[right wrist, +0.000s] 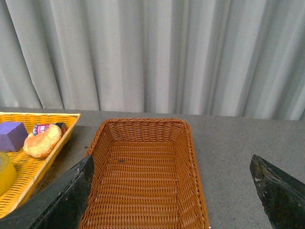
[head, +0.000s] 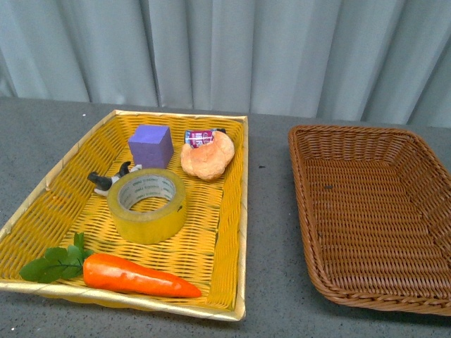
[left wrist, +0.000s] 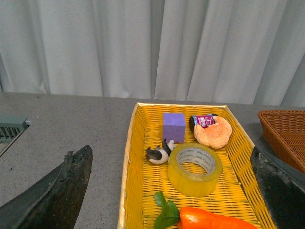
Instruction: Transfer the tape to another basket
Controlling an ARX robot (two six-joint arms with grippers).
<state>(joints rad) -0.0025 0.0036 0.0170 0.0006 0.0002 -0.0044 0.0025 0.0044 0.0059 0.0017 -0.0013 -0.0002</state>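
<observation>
- Left jaws: in the left wrist view I see them spread wide and holding nothing. Both dark fingers (left wrist: 62, 191) sit at the edges of the picture, well short of the yellow basket (head: 244, 211) and above the desk (head: 271, 232).
- Right jaws: in the right wrist view they are also gaping and empty, and they look down the length of the brown basket (head: 299, 183). Neither arm shows in the front view.
- The tape (head: 146, 204) lies flat near the middle of the yellow basket with its core opening facing up. Nothing is gripping it, and I judge it untouched.
- Inside the yellow basket, a small black-and-white toy (head: 106, 181) lies just beside the tape, toward the far left. I cannot tell whether the two touch.
- A purple block (head: 151, 145), a bread roll (head: 207, 158) and a small can (head: 198, 135) sit toward the yellow basket's far end. A carrot (head: 134, 276) lies along its near edge.
- The brown basket stands to the right of the yellow basket with a strip of bare desk between them. I see nothing resting inside it.
- My reading of progress is that nothing of the move is done yet. The reach into the yellow basket, the grip on the tape, the lift over the yellow basket's right rim and the release into the brown basket all remain.
- The left jaws look the better placed to start, since the tape sits squarely ahead of them.
</observation>
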